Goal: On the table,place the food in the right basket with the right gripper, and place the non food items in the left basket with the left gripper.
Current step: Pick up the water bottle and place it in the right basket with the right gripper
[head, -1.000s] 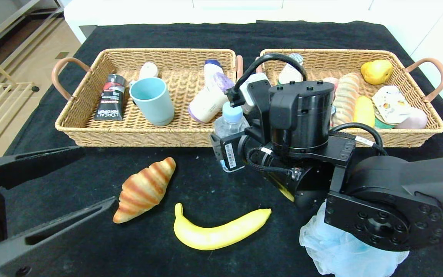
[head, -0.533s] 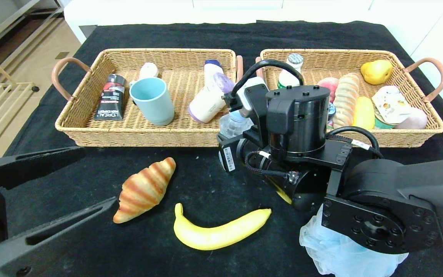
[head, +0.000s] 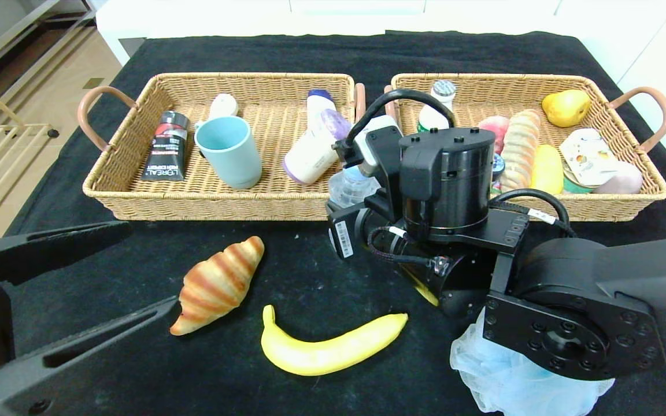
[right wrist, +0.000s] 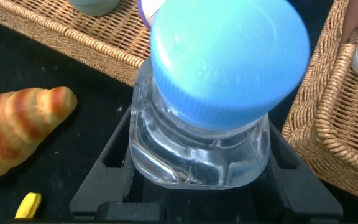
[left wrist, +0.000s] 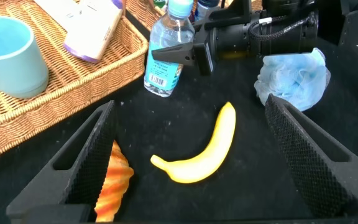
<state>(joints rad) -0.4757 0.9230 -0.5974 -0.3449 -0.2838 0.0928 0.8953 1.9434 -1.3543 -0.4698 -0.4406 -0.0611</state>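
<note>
the bench [head: 333,55] under its black cloth carries everything. on its far half sit my two wicker baskets side by side. the left basket [head: 136,190] holds a black tube [head: 165,146], a teal cup [head: 230,151], a white lotion bottle [head: 311,150] lying on its side and a small white jar at the back. the right basket [head: 616,203] holds a long bread roll [head: 519,147], a yellow pear [head: 566,107], a small capped bottle [head: 434,110], a yellow piece and some packets.

my right arm reaches across the middle of the bench, and my right pincer [left wrist: 179,55] is at the near edge of the gap between the two baskets, clamped on the water bottle [left wrist: 165,56]. the right wrist view looks straight down on the blue cap with a finger pressed against each side of the clear body. the bottle stands upright on the cloth, just in front of the left basket's near right corner.

my left pincer [head: 73,289] hangs low over the near left of the bench, fingers wide apart and holding nothing, with the croissant just beside its lower finger.

near me on the cloth lie a pale blue bath puff [head: 518,381] partly under my right arm, a banana [head: 327,349] and the croissant [head: 217,284].
</note>
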